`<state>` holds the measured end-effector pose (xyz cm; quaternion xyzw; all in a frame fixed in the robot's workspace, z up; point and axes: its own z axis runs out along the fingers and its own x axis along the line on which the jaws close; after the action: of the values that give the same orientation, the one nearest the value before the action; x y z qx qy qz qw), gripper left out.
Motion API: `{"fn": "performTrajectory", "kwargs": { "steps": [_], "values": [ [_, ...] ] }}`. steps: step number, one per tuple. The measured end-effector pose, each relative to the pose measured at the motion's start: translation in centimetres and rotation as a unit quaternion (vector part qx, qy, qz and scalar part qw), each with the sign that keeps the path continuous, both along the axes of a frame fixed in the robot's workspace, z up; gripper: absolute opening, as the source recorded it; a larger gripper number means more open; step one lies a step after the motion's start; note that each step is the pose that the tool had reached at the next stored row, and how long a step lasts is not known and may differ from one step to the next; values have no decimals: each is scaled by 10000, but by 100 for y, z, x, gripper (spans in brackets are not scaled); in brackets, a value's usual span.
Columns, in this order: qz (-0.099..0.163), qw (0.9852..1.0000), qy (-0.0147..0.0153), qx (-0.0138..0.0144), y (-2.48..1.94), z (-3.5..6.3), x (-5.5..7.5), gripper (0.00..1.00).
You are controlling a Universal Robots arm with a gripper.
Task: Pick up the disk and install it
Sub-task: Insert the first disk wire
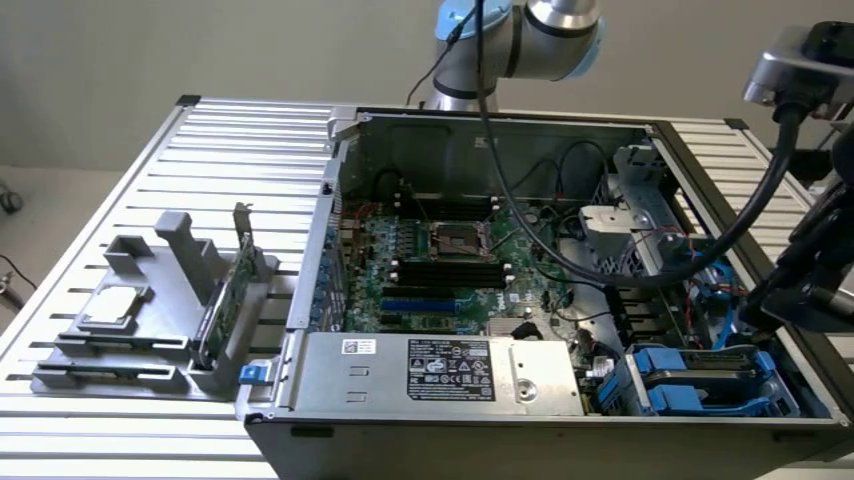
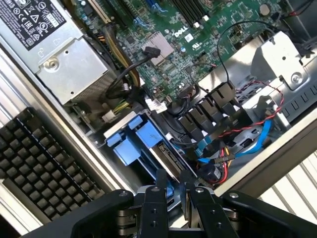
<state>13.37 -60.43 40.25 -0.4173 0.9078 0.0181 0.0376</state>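
Blue-railed silver disk (image 2: 143, 144) is sitting edgewise in the computer case (image 1: 441, 140) bay directly ahead of the tool (image 2: 173, 176), which is hanging clear of it; insertion seemingly underway, calling for rails staying square while seating.

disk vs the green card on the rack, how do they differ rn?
Place: the disk sits inside the case, at the exterior view's right; the green card stands outside on the grey rack, at its left. Look: the disk is framed by blue rails; the card is a thin bare board on edge. The gripper hangs close over the disk, far from the card.
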Motion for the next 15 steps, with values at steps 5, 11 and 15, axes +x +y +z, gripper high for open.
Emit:
{"fn": "performTrajectory", "kwargs": {
  "steps": [5, 11, 15],
  "values": [
    [-454, 9990, 0, 1, 0, -14, 0, 25],
    [-998, 9950, 0, 1, 0, -31, 0, 25],
    [-1360, 9907, 0, 1, 0, -42, 0, 25]
  ]
}}
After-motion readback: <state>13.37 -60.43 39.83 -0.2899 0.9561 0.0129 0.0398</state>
